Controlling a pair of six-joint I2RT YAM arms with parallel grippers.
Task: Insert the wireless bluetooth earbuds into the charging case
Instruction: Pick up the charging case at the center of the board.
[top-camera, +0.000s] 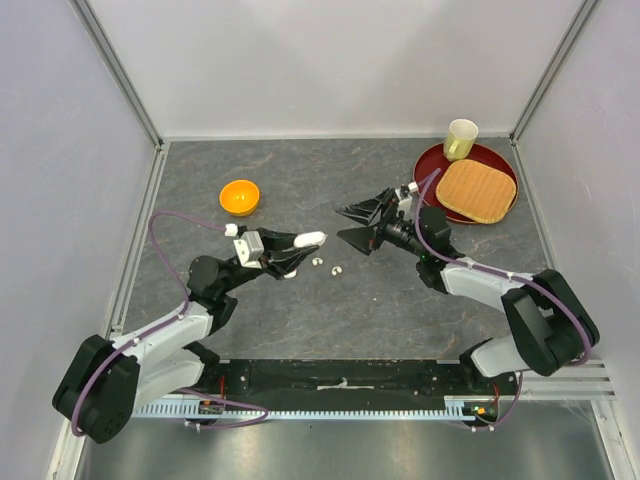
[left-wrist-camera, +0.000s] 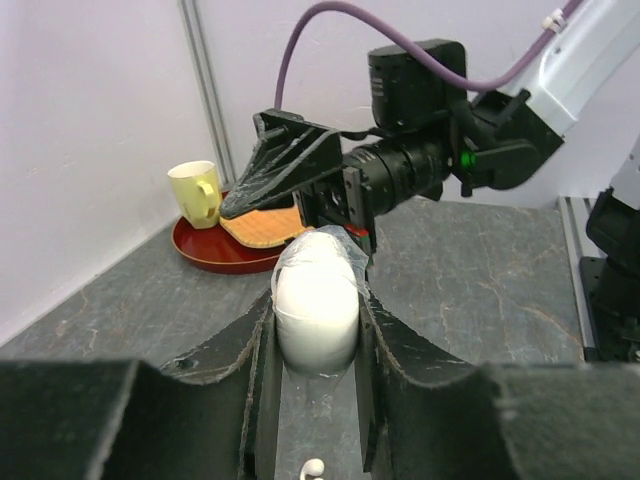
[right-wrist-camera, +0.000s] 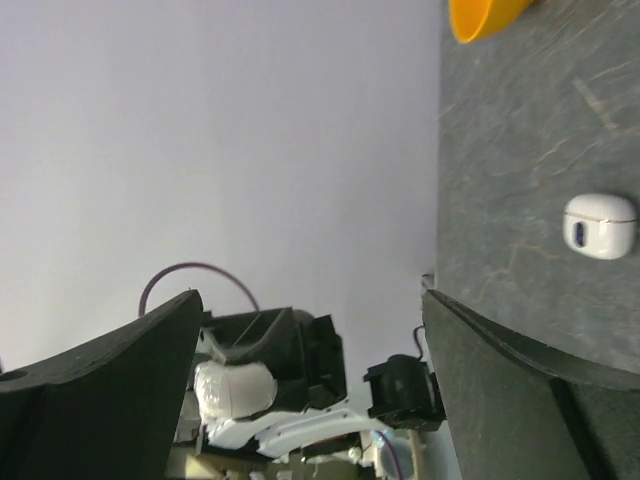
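My left gripper (top-camera: 292, 255) is shut on a long white thing in clear wrap and holds it above the table; the wrapped thing (left-wrist-camera: 316, 305) sits between its jaws in the left wrist view. Two tiny white earbuds (top-camera: 318, 262) (top-camera: 336, 269) lie on the grey table just right of that gripper. One earbud (left-wrist-camera: 313, 468) shows below the held thing. My right gripper (top-camera: 342, 222) is open and empty, facing the left gripper from the right at close range. In the right wrist view a white case (right-wrist-camera: 598, 225) lies on the table.
An orange bowl (top-camera: 239, 196) sits at the back left. A red plate (top-camera: 430, 165) at the back right carries a pale yellow cup (top-camera: 460, 139) and a woven mat (top-camera: 475, 190). Grey walls close in the table on three sides.
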